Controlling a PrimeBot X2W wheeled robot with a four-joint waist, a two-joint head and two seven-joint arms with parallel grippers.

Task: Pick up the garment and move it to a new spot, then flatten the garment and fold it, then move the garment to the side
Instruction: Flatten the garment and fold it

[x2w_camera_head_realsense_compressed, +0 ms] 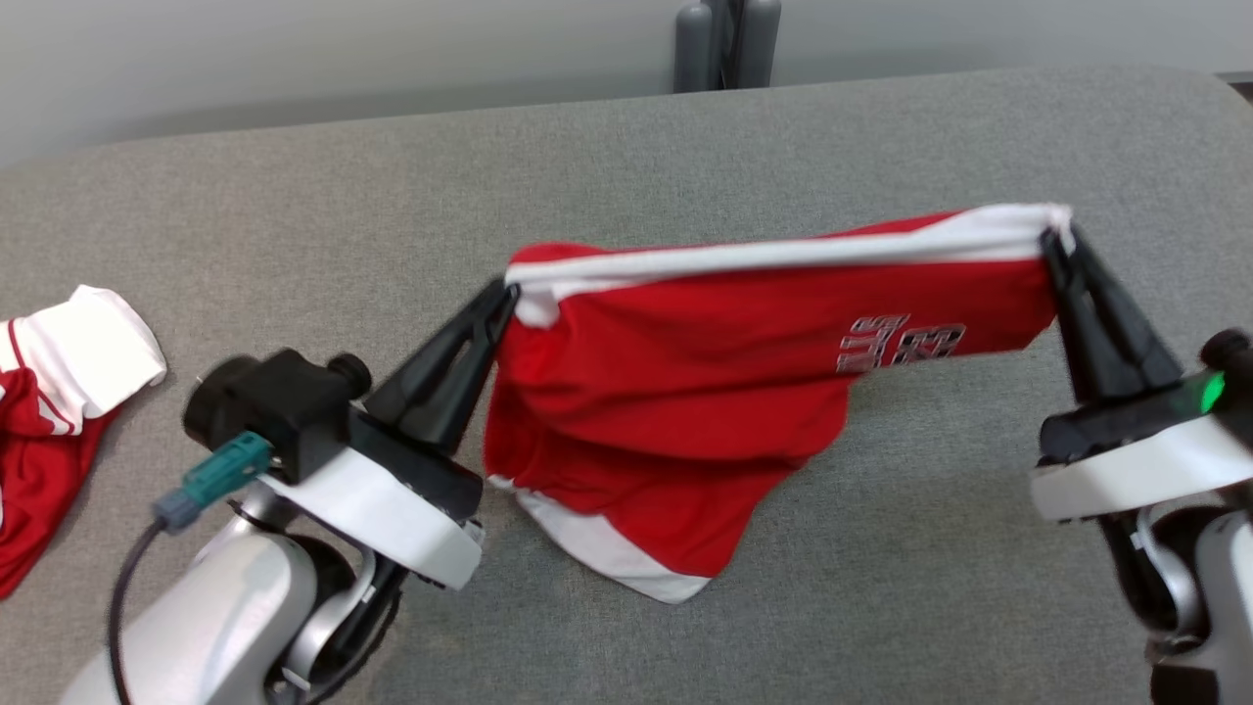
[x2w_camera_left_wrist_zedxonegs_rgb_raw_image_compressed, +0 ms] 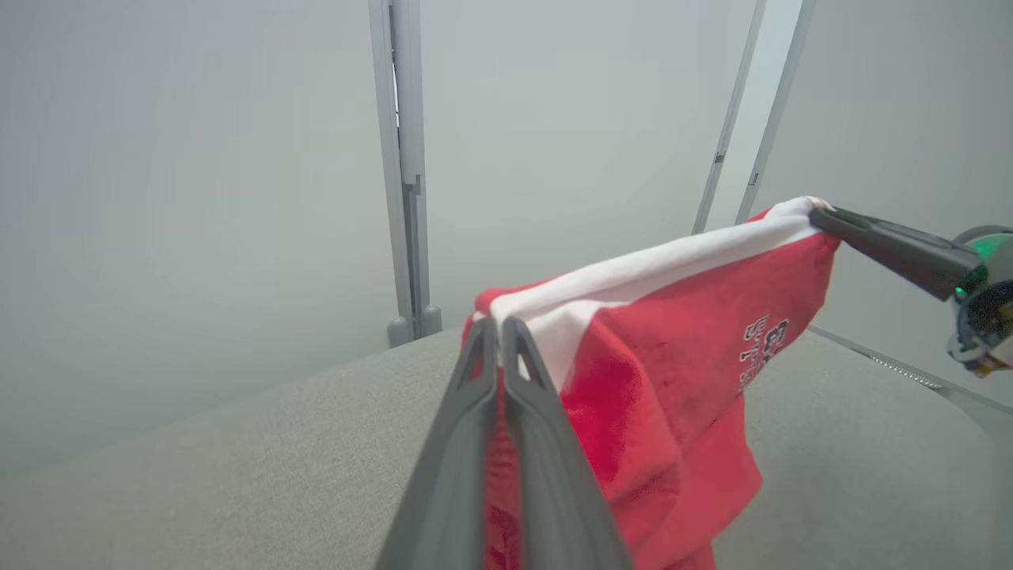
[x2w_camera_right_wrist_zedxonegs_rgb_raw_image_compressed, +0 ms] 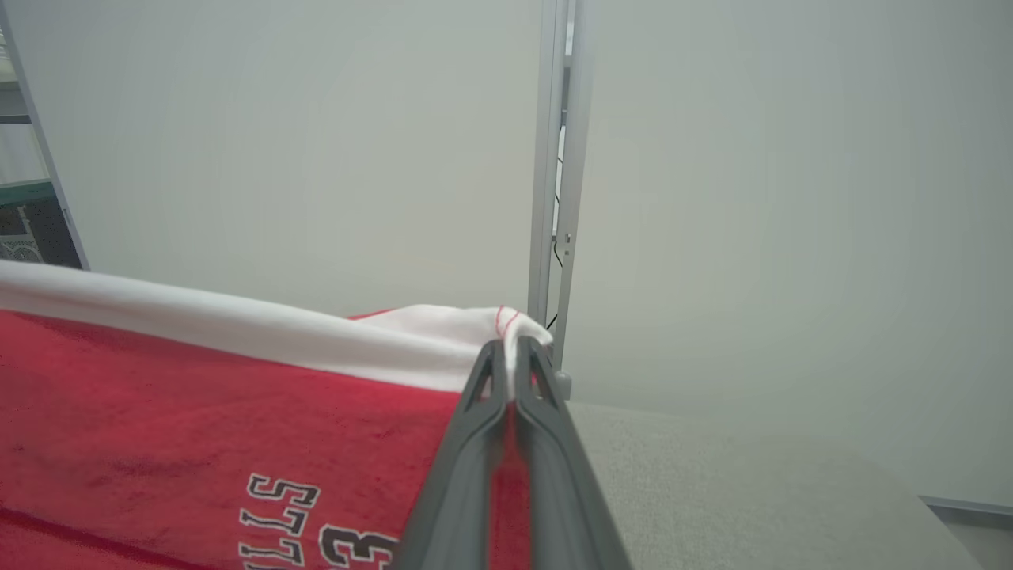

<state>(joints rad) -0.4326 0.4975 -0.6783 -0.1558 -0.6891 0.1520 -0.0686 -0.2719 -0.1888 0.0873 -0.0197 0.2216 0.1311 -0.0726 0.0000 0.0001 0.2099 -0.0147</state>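
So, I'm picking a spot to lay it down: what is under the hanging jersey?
The grey padded surface shows all around the jersey. The patch directly beneath its drooping folds is covered, so whatever lies there cannot be seen.

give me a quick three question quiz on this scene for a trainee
1. True or false: the left hand and the right hand are both shut on the garment.
2. Which hand grips the end nearer the print? A) left B) right C) neither
3. What lies on the grey surface at the head view's left edge?

Key: 1 true. 2 B. 3 a second red and white cloth.
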